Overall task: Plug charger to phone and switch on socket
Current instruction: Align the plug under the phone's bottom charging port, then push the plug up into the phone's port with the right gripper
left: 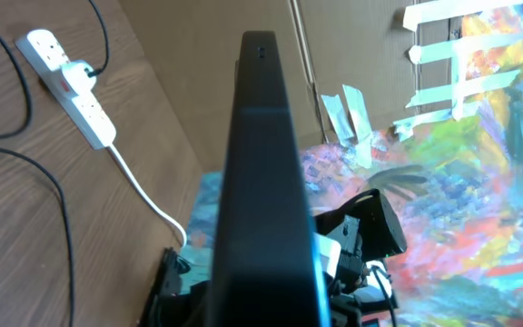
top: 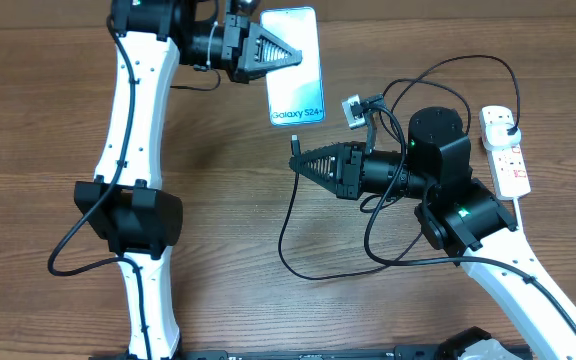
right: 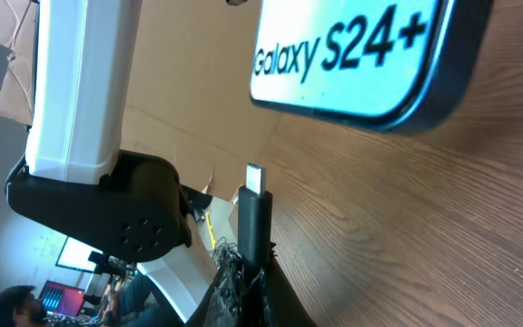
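the left gripper (top: 290,54) clamps its jaws on the front and back faces of the phone (top: 298,95) at the far middle of the table (top: 228,200), the screen facing up and reading "galaxy s24+". the right gripper (top: 298,163), jaws closed on the connector end of the charger (top: 284,235), holds the tip (right: 254,177) near the phone's bottom edge but not touching it. the black cable loops over the wood around the right arm to its plug (top: 509,121), seated in the white socket (top: 508,160) at the table's right side.
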Controlling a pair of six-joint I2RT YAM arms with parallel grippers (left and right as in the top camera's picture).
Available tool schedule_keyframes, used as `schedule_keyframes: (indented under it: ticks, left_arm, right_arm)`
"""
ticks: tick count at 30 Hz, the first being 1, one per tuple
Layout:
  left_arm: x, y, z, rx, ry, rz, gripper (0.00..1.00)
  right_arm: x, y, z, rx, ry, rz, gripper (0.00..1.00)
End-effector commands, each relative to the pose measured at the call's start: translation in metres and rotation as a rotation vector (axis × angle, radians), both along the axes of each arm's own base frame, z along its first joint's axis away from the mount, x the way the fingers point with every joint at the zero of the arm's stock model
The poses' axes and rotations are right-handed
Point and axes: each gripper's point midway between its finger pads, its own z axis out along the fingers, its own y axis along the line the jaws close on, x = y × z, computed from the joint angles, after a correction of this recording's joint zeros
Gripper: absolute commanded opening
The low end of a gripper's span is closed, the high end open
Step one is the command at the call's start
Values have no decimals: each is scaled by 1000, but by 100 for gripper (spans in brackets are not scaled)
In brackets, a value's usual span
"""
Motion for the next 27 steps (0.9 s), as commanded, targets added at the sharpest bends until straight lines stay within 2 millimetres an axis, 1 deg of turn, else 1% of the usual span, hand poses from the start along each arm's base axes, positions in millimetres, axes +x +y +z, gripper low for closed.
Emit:
schedule_keyframes:
  ticks: [1, 3, 10, 14, 23, 27]
  left_arm:
    - [-14, 3, 33, -51, -21, -12, 4]
    - [-14, 3, 33, -51, -21, -11, 4]
    - [-14, 3, 32, -49, -20, -11, 4]
    - [-11, 3, 25, -6, -1, 3, 4]
    - [-10, 3, 22, 15, 14, 11, 4]
    - [-10, 3, 21, 21, 13, 13, 5]
  right_arm:
    - [-2, 0, 2, -6, -44, 2, 4]
    - [-2, 0, 2, -12, -65, 5, 4]
    - [14, -7, -6, -70, -108, -82, 4]
    - [20, -10, -7, -90, -144, -113, 4]
    - [18, -9, -10, -103, -148, -103, 4]
    - [14, -5, -9, -104, -168, -85, 4]
